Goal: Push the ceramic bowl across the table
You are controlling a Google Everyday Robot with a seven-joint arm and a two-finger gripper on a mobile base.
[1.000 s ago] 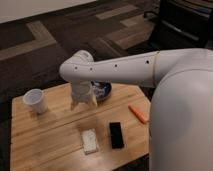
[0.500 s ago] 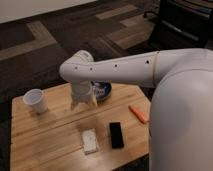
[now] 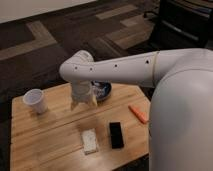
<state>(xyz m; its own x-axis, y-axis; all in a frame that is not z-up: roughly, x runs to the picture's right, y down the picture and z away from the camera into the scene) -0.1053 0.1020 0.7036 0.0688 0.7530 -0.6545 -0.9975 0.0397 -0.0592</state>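
The ceramic bowl (image 3: 103, 91), dark blue outside with a white-and-blue inside, sits on the wooden table (image 3: 50, 130) near its far edge, mostly hidden behind my wrist. My gripper (image 3: 83, 103) points down at the table, just left of and in front of the bowl, well above the table and not touching it. The white arm (image 3: 125, 67) reaches in from the right above the table.
A white cup (image 3: 36, 100) stands at the table's left. A white rectangular object (image 3: 90, 140) and a black rectangular object (image 3: 116, 135) lie near the front. An orange marker-like object (image 3: 138, 113) lies at the right. Dark patterned carpet surrounds the table.
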